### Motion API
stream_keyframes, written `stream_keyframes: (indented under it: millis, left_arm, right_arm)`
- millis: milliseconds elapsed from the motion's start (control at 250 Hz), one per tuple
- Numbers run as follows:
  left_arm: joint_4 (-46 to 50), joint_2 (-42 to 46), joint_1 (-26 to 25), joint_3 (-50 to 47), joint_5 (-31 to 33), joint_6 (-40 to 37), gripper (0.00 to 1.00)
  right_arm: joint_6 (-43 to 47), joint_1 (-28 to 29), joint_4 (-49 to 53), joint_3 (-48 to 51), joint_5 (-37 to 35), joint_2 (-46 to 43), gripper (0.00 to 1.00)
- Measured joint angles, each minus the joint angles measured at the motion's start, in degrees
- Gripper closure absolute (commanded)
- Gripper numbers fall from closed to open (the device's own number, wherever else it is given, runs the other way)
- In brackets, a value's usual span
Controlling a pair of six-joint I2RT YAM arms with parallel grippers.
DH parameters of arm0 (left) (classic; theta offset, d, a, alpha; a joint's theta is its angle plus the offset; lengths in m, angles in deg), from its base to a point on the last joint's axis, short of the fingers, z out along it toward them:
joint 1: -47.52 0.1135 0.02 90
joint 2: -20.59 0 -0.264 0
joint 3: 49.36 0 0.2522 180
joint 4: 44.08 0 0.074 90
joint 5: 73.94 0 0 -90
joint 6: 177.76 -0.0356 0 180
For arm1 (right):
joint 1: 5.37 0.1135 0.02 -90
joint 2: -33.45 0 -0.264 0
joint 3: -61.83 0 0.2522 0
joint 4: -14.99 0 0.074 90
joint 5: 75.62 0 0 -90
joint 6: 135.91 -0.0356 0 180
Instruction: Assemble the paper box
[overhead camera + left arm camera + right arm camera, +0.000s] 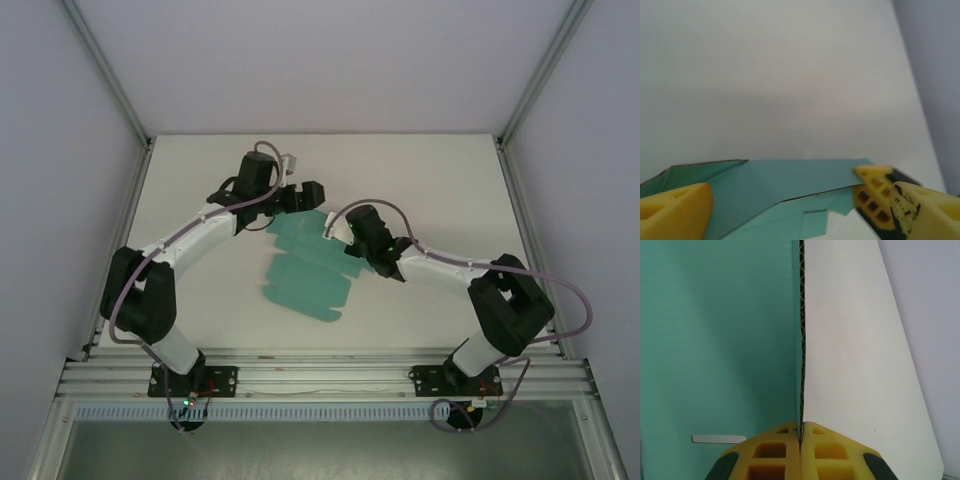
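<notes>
Unfolded paper box [305, 282]: flat teal die-cut sheet, mid-table [200, 180], between arms. Right gripper [800, 432] clamped tight on sheet's edge, likely anchoring it for fold. Left gripper [784, 186] spread wide, straddling raised far flap [790, 172], nothing gripped; seemingly placed to push flap upright.

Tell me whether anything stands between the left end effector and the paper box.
Nothing visible does. The left end effector, open, straddles a raised flap of the paper box, with bare table beyond. The right end effector is shut on the sheet's edge.
</notes>
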Motion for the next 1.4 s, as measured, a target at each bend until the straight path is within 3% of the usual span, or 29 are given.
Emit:
stream_keyframes:
  millis: [220,384,472,712,1055,1143,1239,1291,1355,1399]
  left_arm:
    - [-0.83,-0.52,-0.72,-0.24,-1.11,1.05,0.38]
    - [-5.09,-2.45,-0.74,-1.51,-3.30,4.26,0.40]
    - [-7.28,-3.02,-0.74,-2.38,-3.61,6.03,0.47]
    - [-16.55,-3.02,-0.44,-6.56,-3.74,13.05,0.49]
    - [-44.17,-2.89,-0.44,-19.06,-7.85,31.39,0.48]
    - [-47.15,-2.43,-0.31,-19.23,-8.87,32.81,0.43]
    - [-42.25,1.33,-0.22,-19.30,-7.96,29.44,0.34]
    - [-37.46,5.11,-0.24,-19.39,-6.08,25.59,0.23]
    - [-31.54,10.60,-0.24,-19.47,-2.75,20.98,0.02]
    - [-28.04,14.10,-0.22,-19.50,0.17,18.36,0.00]
  right_arm:
    - [0.66,0.13,-0.09,0.00,-0.24,0.00,1.00]
    - [1.73,0.52,-0.39,0.00,-0.59,0.00,1.00]
    - [2.12,0.52,-0.24,0.00,-0.94,0.00,1.00]
    - [2.05,0.48,-0.39,0.00,-1.09,-0.02,1.00]
    - [-0.72,0.74,-3.45,1.90,2.82,-3.76,1.00]
    - [-1.16,0.74,-4.35,1.95,2.80,-4.44,1.00]
    - [-1.57,0.74,-5.16,2.03,3.21,-4.76,1.00]
    - [-1.99,0.74,-5.20,2.03,3.65,-5.11,1.00]
    - [-2.43,0.66,-5.14,2.19,3.74,-5.62,1.00]
    - [-2.54,0.44,-5.03,2.45,3.87,-5.92,1.00]
